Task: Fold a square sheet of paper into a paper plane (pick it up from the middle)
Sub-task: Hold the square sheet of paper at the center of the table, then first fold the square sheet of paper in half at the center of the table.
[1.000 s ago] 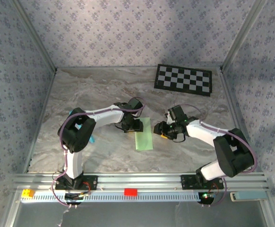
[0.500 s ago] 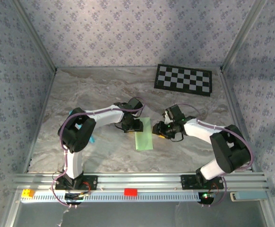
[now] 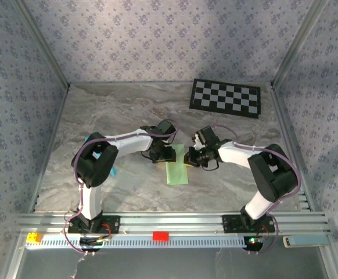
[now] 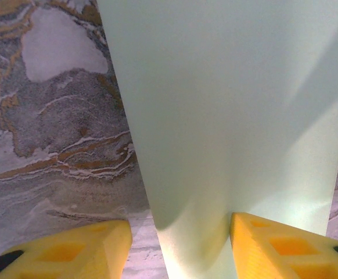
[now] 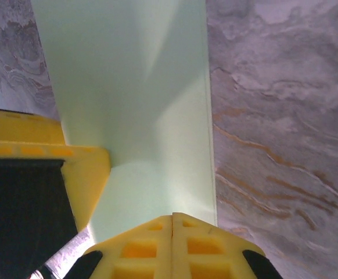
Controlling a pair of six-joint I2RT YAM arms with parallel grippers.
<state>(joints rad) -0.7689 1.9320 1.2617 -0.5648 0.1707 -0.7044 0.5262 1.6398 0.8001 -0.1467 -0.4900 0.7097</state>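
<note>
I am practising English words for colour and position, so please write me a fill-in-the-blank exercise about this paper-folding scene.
1. The paper between the two grippers is pale ___.
2. The checkerboard lies in the far ___ corner of the table.
3. The two fingers of the right gripper are pressed ___.
Missing words: green; right; together.
</note>
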